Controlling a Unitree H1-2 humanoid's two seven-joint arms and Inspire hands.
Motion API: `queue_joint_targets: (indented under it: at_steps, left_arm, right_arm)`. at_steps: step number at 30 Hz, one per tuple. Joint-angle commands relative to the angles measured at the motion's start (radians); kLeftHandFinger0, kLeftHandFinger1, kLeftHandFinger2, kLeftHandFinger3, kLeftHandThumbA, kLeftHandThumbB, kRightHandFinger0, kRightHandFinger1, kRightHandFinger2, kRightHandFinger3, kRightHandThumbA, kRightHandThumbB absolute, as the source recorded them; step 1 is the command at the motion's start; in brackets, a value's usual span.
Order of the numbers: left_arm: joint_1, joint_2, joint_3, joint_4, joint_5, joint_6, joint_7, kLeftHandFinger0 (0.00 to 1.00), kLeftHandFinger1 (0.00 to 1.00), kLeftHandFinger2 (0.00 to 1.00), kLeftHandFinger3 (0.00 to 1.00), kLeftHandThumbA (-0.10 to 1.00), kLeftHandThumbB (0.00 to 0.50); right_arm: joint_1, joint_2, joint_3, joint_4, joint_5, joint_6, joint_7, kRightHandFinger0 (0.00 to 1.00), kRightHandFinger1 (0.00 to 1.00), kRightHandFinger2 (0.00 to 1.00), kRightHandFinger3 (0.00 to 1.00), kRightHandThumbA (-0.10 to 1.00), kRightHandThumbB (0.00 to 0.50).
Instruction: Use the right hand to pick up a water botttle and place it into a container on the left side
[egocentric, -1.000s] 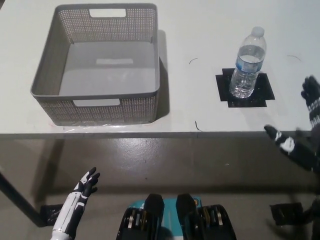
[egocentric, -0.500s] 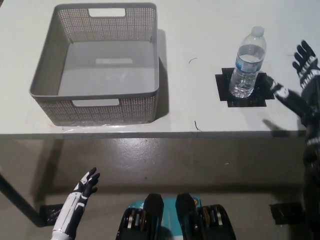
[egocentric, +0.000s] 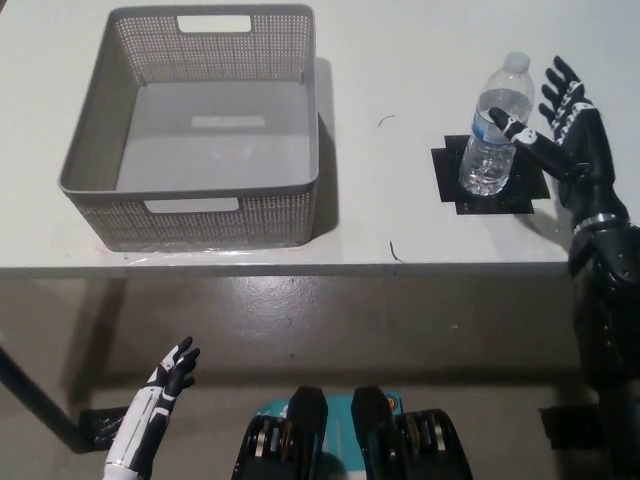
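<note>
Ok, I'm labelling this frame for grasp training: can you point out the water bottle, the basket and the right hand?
water bottle (egocentric: 492, 140): head view, on its clear body.
basket (egocentric: 190, 186): head view, on its near rim.
right hand (egocentric: 562, 130): head view, on the palm, fingers spread beside the bottle.

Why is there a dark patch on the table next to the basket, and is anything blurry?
Head view: the gray basket casts a shadow to its right on the white table; the water bottle and the open black right hand look sharp, not smeared; the white left hand rests low.
</note>
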Motion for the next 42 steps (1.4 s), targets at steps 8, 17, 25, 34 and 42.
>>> queue_joint_targets:
  at_steps: [8, 17, 25, 34, 42]
  left_arm:
    - [0.0, 0.0, 0.01, -0.032, -0.022, -0.044, -0.009, 1.0, 1.0, 1.0, 1.0, 1.0, 0.129]
    - [-0.009, 0.005, 0.007, -0.029, -0.019, -0.04, -0.014, 1.0, 1.0, 1.0, 1.0, 1.0, 0.14]
    - [-0.008, -0.001, 0.003, -0.029, -0.026, -0.045, -0.019, 1.0, 1.0, 1.0, 1.0, 1.0, 0.133]
    - [-0.02, 0.009, 0.009, -0.036, -0.024, -0.041, -0.026, 1.0, 1.0, 1.0, 1.0, 1.0, 0.119]
    - [-0.027, 0.005, 0.011, -0.024, -0.017, -0.042, -0.022, 1.0, 1.0, 1.0, 1.0, 1.0, 0.113]
  right_arm:
    - [-0.202, -0.014, 0.034, 0.298, -0.019, -0.144, -0.02, 1.0, 1.0, 1.0, 1.0, 1.0, 0.49]
    - [-0.358, -0.009, 0.074, 0.597, -0.054, -0.195, -0.068, 1.0, 1.0, 1.0, 1.0, 0.85, 0.5]
    - [-0.458, 0.018, 0.138, 0.763, -0.123, -0.15, -0.382, 0.0, 0.02, 0.34, 0.3, -0.1, 0.194]
    - [-0.459, 0.036, 0.144, 0.765, -0.115, -0.205, -0.439, 0.0, 0.14, 0.61, 0.62, -0.1, 0.132]
    - [-0.543, 0.061, 0.188, 0.683, -0.164, -0.268, -0.469, 0.0, 0.28, 0.74, 0.78, -0.1, 0.118]
